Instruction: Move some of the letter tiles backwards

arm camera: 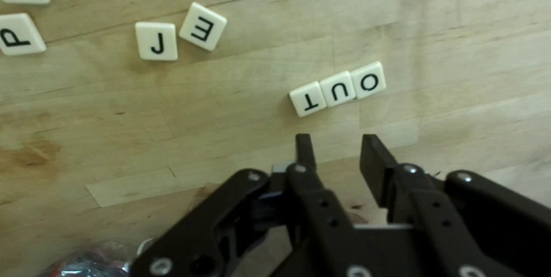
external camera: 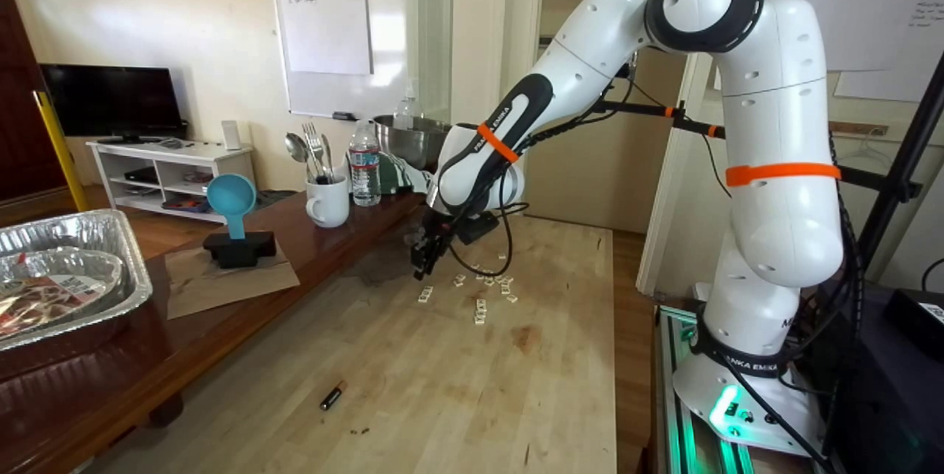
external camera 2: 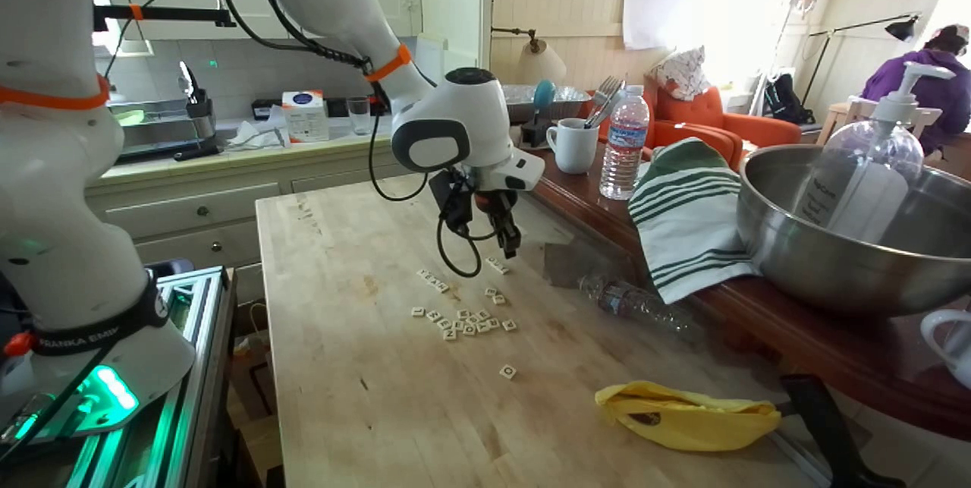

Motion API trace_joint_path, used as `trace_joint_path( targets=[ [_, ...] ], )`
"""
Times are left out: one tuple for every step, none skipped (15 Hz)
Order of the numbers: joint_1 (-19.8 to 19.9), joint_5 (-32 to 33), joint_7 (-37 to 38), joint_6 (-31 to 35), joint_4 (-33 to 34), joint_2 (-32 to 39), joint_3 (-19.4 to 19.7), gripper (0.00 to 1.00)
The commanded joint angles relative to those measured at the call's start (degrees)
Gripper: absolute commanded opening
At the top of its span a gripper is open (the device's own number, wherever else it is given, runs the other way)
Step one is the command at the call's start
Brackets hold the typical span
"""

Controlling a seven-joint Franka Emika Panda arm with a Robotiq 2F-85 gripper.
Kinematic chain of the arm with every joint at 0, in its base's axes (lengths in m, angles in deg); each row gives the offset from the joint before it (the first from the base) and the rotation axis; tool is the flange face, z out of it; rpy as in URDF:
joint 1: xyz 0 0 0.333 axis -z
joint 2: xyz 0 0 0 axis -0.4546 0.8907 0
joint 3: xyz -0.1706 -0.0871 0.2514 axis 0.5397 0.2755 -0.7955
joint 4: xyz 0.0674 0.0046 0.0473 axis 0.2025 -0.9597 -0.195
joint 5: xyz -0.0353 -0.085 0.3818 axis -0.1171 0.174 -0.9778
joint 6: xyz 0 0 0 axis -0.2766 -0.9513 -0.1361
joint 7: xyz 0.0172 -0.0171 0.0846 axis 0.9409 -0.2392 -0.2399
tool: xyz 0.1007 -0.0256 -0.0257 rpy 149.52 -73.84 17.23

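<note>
You look to be lining up for contact: the gripper (arm camera: 335, 152) hangs over the table (external camera 2: 364, 427), seemingly clear of it, its fingers (arm camera: 305, 150) apart and nothing held between them. The letter tiles (external camera 2: 469, 329) lie flat and scattered on the table, and the ones nearest the gripper are a row of three tiles (arm camera: 338, 89) – O, U and T, set edge to edge – just beyond the fingertips in the wrist view, with the J tile (arm camera: 156, 41) well apart from them. That row is probably your target. The next move calls for a short shift to bring the fingertips to the row, then a slow descent until they are barely off the surface. Your fingers would close roughly along the row's length, so a grip on all three may want a wider gap or a turned wrist; a push against the long side seems simpler. Stay low, since tiles this thin could slip under the tips, and push near the middle, or the row may swing. Which way is backwards, these views don't settle.
</note>
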State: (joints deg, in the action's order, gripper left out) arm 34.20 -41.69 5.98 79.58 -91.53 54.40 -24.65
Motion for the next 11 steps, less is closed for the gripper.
trace_joint_path(
  targets=[
    [1.6, 0.8, -6.1, -2.1, -2.7, -2.6, -1.7, 0.67],
    [1.8, 0.7, -7.8, -2.1, -3.0, -2.8, -2.0, 0.74],
    [1.8, 0.9, -9.0, -2.2, -3.4, -3.0, -2.1, 0.83],
    [1.9, 0.7, -10.2, -2.2, -3.7, -3.1, -2.3, 0.89],
    [1.9, 0.9, -11.1, -2.1, -4.0, -3.2, -2.3, 0.98],
    [2.1, 0.6, -12.2, -1.9, -4.2, -3.3, -2.7, 0.99],
    [2.3, 0.3, -13.1, -1.8, -4.4, -3.4, -3.0, 1.00],
    [2.5, 0.2, -13.9, -1.5, -4.7, -3.5, -3.2, 1.00],
    [2.8, -0.2, -14.6, -1.5, -4.8, -3.6, -3.5, 1.00],
    [1.6, 0.7, -12.0, -0.6, -3.2, -1.9, -2.5, 1.00],
    [1.6, 0.7, -12.1, -0.6, -3.3, -1.9, -2.5, 1.00]
  ],
)
